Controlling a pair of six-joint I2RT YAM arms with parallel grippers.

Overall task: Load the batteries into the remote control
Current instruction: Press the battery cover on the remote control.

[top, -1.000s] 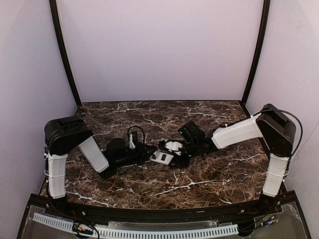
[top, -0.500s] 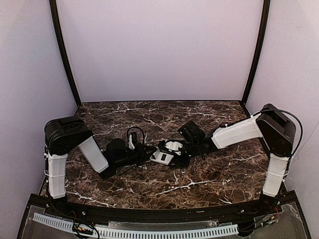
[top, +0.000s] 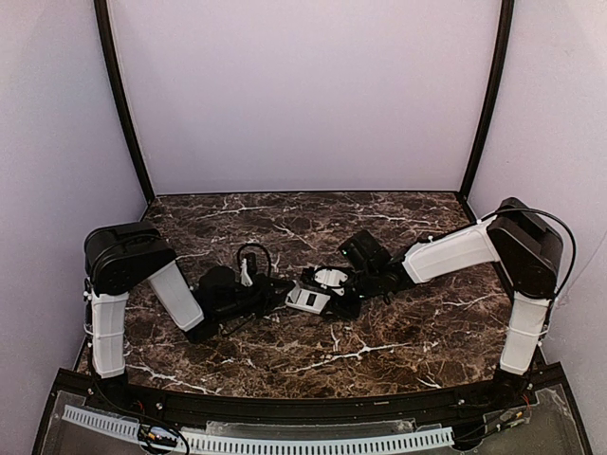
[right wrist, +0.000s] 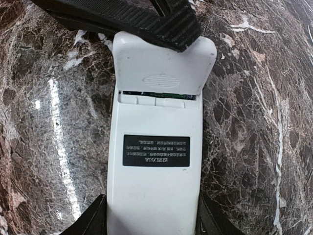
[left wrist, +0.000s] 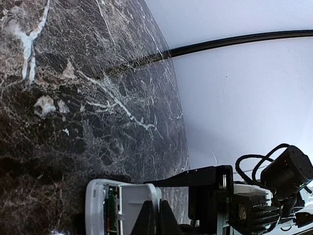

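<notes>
Remote (right wrist: pixel 155 161) clamped by right hand (right wrist: pixel 151 220); closed left hand (left wrist: pixel 154 218) has backed slightly toward 9 o'clock with cover (right wrist: pixel 164 58) ajar, so it's likely opening for batteries.

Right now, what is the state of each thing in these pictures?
Remote: lies back up on the table, clamped at both sides.
Cover: not fully seated; a thin gap shows at its edge.
Left gripper: shut, tips on the cover.
Right gripper: shut on the remote.
Batteries: none can be made out.
</notes>
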